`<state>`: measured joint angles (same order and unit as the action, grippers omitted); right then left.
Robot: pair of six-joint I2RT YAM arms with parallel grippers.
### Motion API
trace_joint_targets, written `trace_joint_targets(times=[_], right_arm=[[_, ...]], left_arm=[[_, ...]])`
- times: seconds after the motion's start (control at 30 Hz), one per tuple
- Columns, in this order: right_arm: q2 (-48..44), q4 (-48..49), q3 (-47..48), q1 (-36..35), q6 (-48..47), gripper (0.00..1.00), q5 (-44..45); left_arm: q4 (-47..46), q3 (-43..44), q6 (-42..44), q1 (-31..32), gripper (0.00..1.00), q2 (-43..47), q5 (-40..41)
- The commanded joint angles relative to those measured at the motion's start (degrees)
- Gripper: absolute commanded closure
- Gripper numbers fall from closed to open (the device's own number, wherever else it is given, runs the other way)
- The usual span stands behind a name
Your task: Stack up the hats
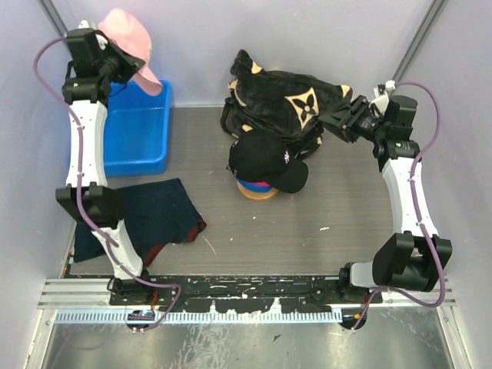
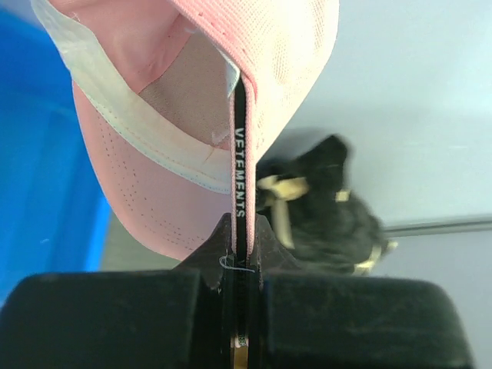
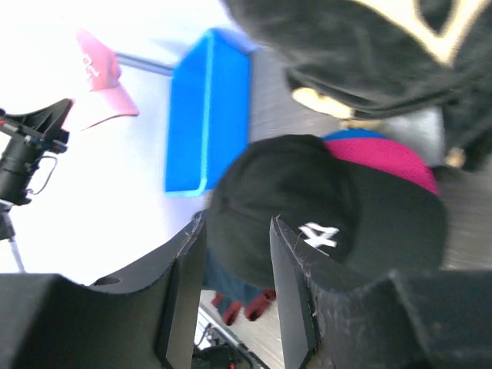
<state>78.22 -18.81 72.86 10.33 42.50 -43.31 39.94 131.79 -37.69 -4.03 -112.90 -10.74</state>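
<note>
My left gripper (image 1: 125, 64) is raised at the far left and shut on the back strap of the light pink cap (image 1: 129, 38), which hangs above the blue bin. In the left wrist view the jaws (image 2: 242, 244) pinch the cap's black-lined strap, and the pink cap (image 2: 184, 115) fills the view above them. The black cap with a white logo (image 1: 265, 160) tops a pile at the table's middle, with the magenta cap (image 1: 254, 184) and the royal blue cap (image 1: 265, 189) under it. My right gripper (image 1: 336, 123) is open and empty, right of the pile. It also shows open in the right wrist view (image 3: 237, 234).
A blue bin (image 1: 138, 134) stands at the far left. The big black plush bundle with tan flowers (image 1: 292, 100) lies behind the pile, close to my right gripper. A flat dark navy cloth (image 1: 157, 211) lies at the near left. A tan disc (image 1: 257, 194) sits under the pile.
</note>
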Motion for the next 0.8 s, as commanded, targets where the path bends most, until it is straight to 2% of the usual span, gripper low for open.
trace_joint_targets(times=[0.0, 0.1, 0.17, 0.23, 0.3, 0.4, 0.5, 0.63, 0.77], right_arm=[[-3.0, 15.9, 2.3, -5.2, 15.1, 0.55, -3.0], [-3.2, 28.5, -0.3, -10.1, 27.5, 0.55, -0.5], [-2.2, 34.0, 0.0, -13.7, 34.1, 0.55, 1.4], [-0.4, 37.5, 1.3, -16.5, 39.8, 0.54, 2.3], [1.1, 39.1, 3.2, -18.9, 43.1, 0.53, 3.4], [3.1, 37.2, 6.8, -21.7, 42.9, 0.51, 5.0], [4.4, 37.2, 7.5, -24.0, 44.3, 0.51, 7.4], [6.8, 44.2, 4.6, -25.9, 51.9, 0.51, 10.2], [10.3, 53.6, 2.5, -28.0, 61.4, 0.51, 12.0]], left_arm=[[-11.6, -4.5, -9.6, -0.3, 0.99, 6.3, -7.4], [-30.8, -17.8, -19.6, 0.8, 0.99, 12.5, -9.9], [-46.2, -28.0, -25.7, 2.7, 0.99, 15.8, -8.1], [-57.9, -34.3, -30.0, 4.8, 0.99, 16.7, -7.9], [-64.1, -35.4, -33.3, 6.7, 0.99, 15.4, -10.5], [-73.5, -39.1, -38.0, 9.9, 0.99, 15.5, -11.0], [-78.3, -42.6, -36.8, 12.9, 0.99, 17.7, -9.4], [-83.4, -45.5, -34.7, 16.1, 0.99, 20.9, -6.8], [-88.9, -47.6, -36.3, 17.1, 0.99, 22.0, -4.9]])
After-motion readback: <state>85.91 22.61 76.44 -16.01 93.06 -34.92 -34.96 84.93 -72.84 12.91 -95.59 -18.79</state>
